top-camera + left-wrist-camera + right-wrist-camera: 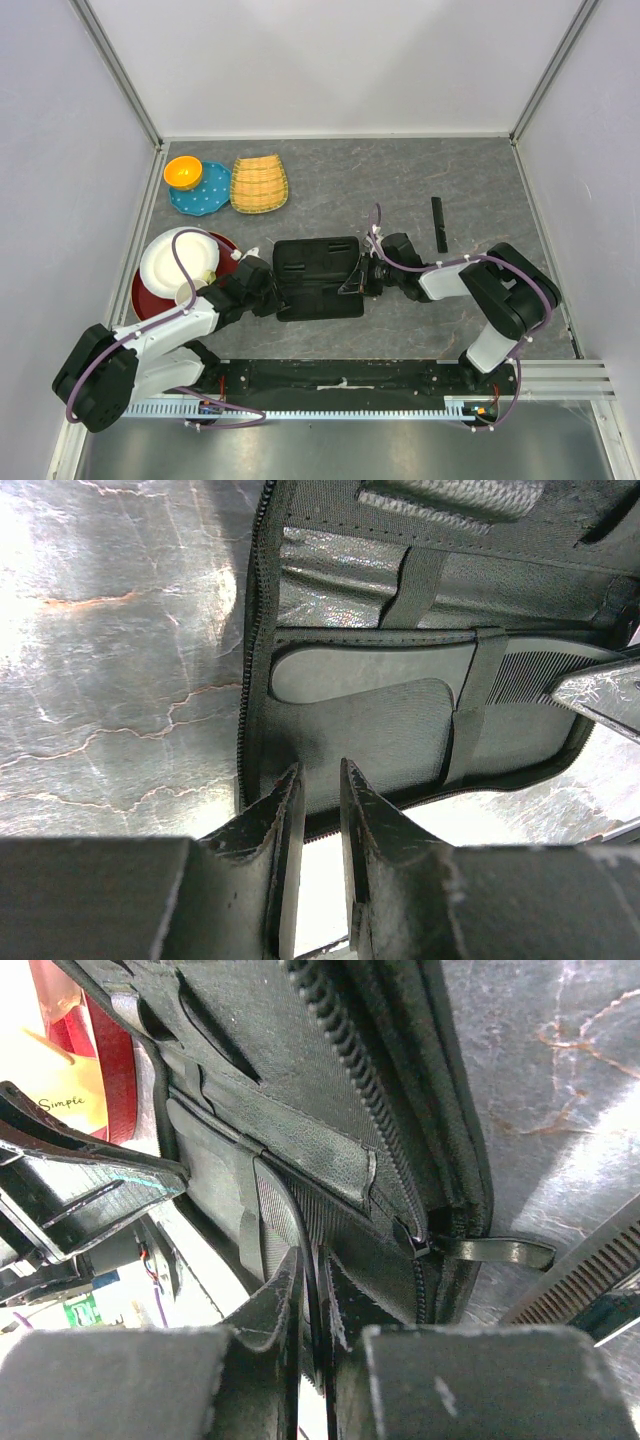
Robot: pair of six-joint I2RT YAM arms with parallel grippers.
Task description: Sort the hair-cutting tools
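Only legible writing, in the right wrist view: "Simple", in dark script on a pale object (pixel 62 1100) against the red plate (pixel 110 1080). Lower in the same view, a green label (pixel 82 1312), too blurred to read.

At the centre of the grey surface (pixel 400 180), a black case (pixel 310 258) lying open, an arm at either side.

Left arm folded at the near left corner, upper link swung outward, forearm angled in toward the case's left rim. Left gripper (pixel 318 785) low over the zipped corner, jaws drawn narrow, a slim gap with bright surface showing through. Cannot tell whether pinching the rim or only resting on it.

Right arm doubled back from the near right, forearm running leftward to the case's right rim. Right gripper (pixel 312 1270) with jaws closed tight on the thin edge of a black comb (pixel 545 675), its toothed length tucked under an elastic strap (pixel 480 680) inside the case. Zip pull (pixel 495 1252) sticking out sideways at that rim.

Beyond the right forearm, well apart from the case, a narrow black bar (pixel 439 224) flat on the surface, detail too small to tell.

Far left: orange bowl (pixel 183 172) on a blue plate (pixel 205 197), just beside a yellow basket (pixel 259 184). Nearer, a white bowl (pixel 178 258) on the red plate, close by the left forearm.
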